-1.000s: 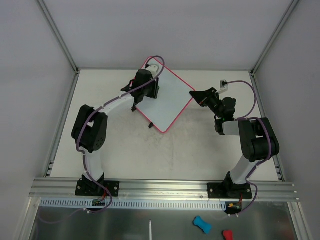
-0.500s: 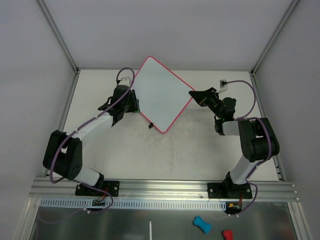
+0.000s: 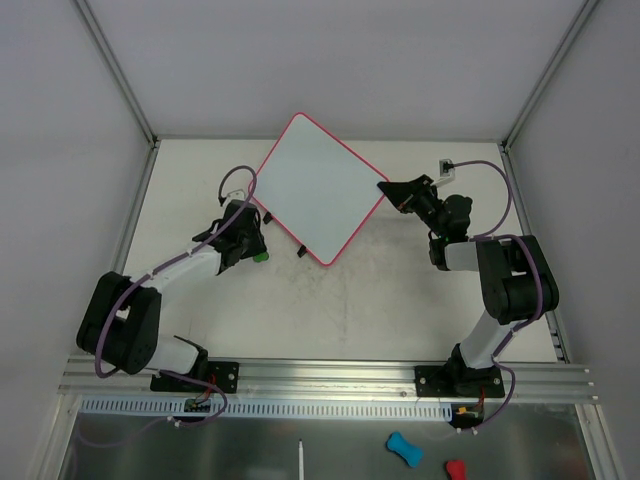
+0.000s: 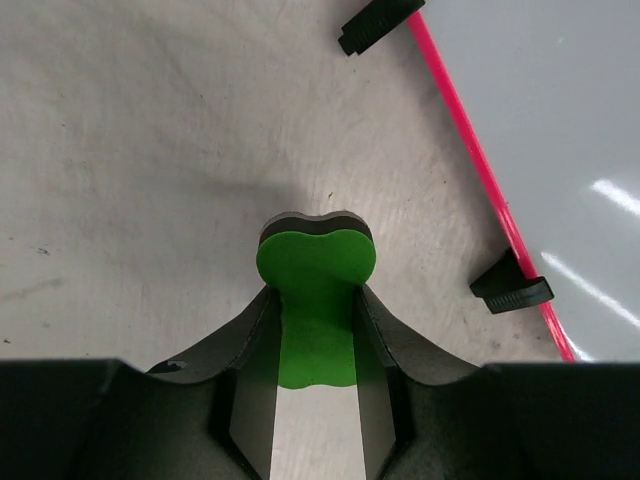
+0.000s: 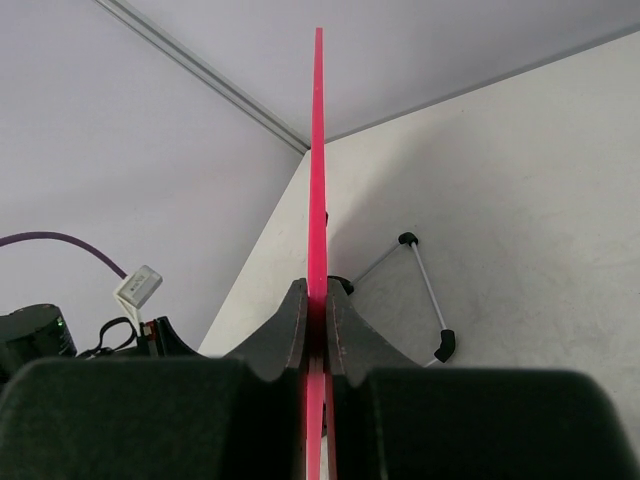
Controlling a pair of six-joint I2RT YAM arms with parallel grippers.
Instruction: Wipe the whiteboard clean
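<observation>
Whiteboard point(image 3: 318, 190) in right gripper point(image 5: 317, 303), apparent eraser point(image 4: 316, 262) in left gripper point(image 4: 317, 302)

eraser point(image 3: 259, 256) left of whiteboard point(image 3: 320, 195), table point(image 3: 350, 300) beneath

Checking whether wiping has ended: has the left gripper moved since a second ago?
Yes. The left gripper, shut on the green eraser, has pulled off the whiteboard toward the near left and now sits beside its left edge.
</observation>
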